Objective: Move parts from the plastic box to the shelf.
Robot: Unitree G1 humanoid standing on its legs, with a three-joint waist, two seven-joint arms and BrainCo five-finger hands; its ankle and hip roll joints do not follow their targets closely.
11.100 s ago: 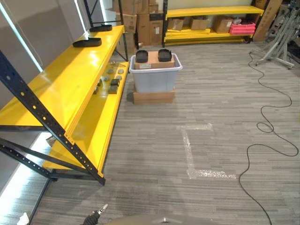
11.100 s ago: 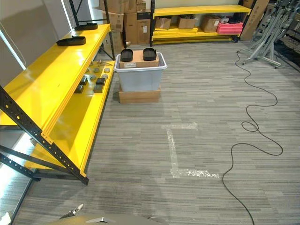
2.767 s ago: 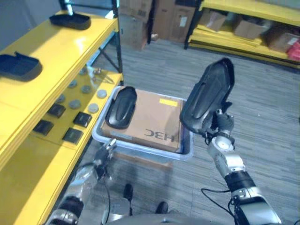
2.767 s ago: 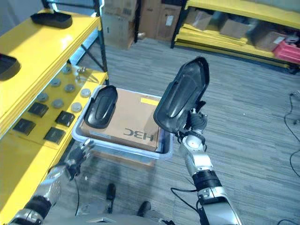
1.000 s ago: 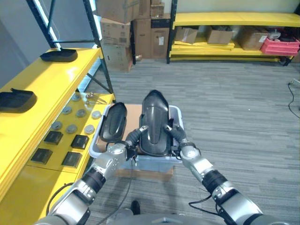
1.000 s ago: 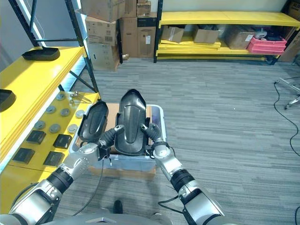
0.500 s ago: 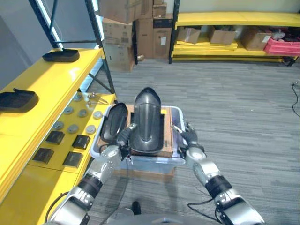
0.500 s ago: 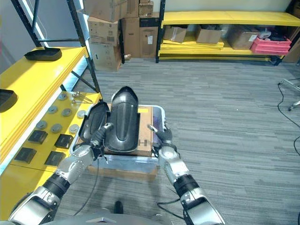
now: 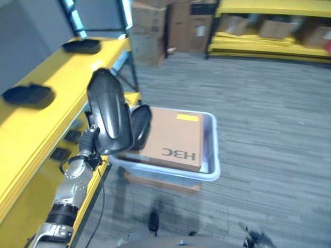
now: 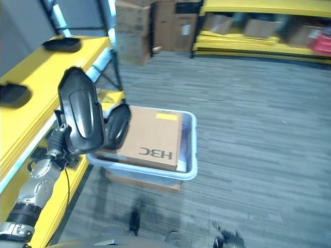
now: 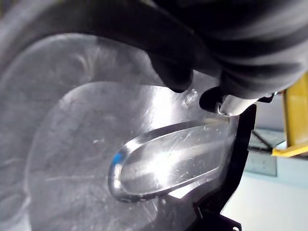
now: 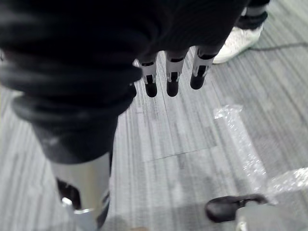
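Held part: long black curved shell part (image 9: 109, 113), upright, tilted slightly, raised above the near left corner of the plastic box, beside the shelf edge.
Left hand: left hand (image 9: 89, 140) grips the lower end of the held part, fingers curled onto it; its wrist view shows the part's glossy inner face (image 11: 120, 144) pressed close to the dark fingertips (image 11: 175, 77).
Right hand: right hand (image 12: 168, 72) hangs low over the grey floor, fingers straight and relaxed, holding nothing; faint at the lower right of the head views.
Plastic box: translucent grey plastic box (image 9: 214, 165) on the floor on a flat cardboard base, just beside the shelf.
Inside box: brown cardboard box (image 9: 176, 137) fills most of it; second black part (image 9: 138, 126) lies on its left side, partly behind the held part.
Shelf: yellow shelf (image 9: 57, 98) on the left; top level carries two black parts, near one (image 9: 28, 94), far one (image 9: 81, 46).
Lower level: small dark items (image 9: 72, 136), blurred.
Background: far yellow rack (image 9: 269, 31) with cardboard boxes.
Other: a white shoe (image 12: 238, 41) on the floor, in the right wrist view.
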